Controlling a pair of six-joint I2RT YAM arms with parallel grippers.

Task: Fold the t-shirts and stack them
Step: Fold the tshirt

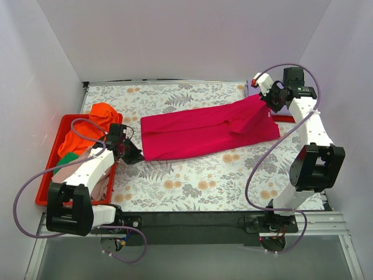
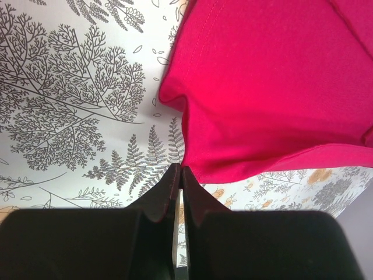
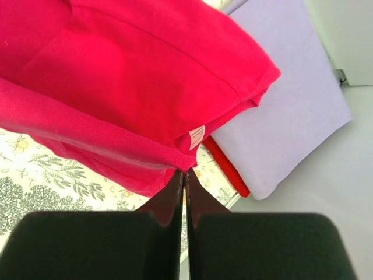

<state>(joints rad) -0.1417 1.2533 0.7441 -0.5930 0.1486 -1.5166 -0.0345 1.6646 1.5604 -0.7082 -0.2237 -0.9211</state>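
A large crimson-red t-shirt (image 1: 204, 131) lies folded lengthwise across the middle of the table. My right gripper (image 1: 268, 102) is shut on its right end and holds that end lifted; the pinch shows in the right wrist view (image 3: 185, 171), with a white label (image 3: 197, 136) just above it. My left gripper (image 1: 137, 156) is shut at the shirt's near-left corner, its tips (image 2: 179, 168) pinching the shirt's edge (image 2: 268, 87). A folded lavender t-shirt (image 3: 285, 87) lies at the back right. Orange (image 1: 100, 114), green (image 1: 67, 158) and beige-pink (image 1: 105, 182) t-shirts are piled at the left.
A red plastic tray (image 1: 42, 189) at the left edge holds the piled shirts. A red edge (image 3: 228, 168) shows under the lavender shirt at the back right (image 1: 284, 118). White walls enclose the floral tablecloth (image 1: 192, 181) on three sides.
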